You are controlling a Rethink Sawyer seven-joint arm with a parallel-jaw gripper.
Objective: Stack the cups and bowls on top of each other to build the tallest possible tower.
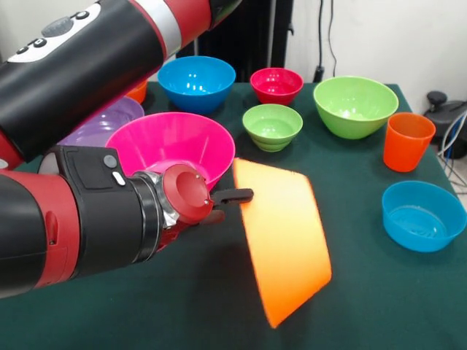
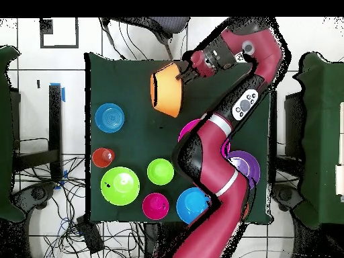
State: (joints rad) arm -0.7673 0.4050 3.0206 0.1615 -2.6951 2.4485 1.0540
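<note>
We are holding the large orange bowl [image 1: 284, 244] tipped on its side above the table [image 1: 182, 306], gripper [image 1: 232, 204] clamped on its rim, near the pink bowl [image 1: 171, 146].

no readable text, label, brand or number on any bowl, on the orange cup [image 1: 406, 141], on the green table cloth [image 1: 182, 306], or on the robot arm [image 1: 80, 65], whose buttons carry no legible marks
</note>
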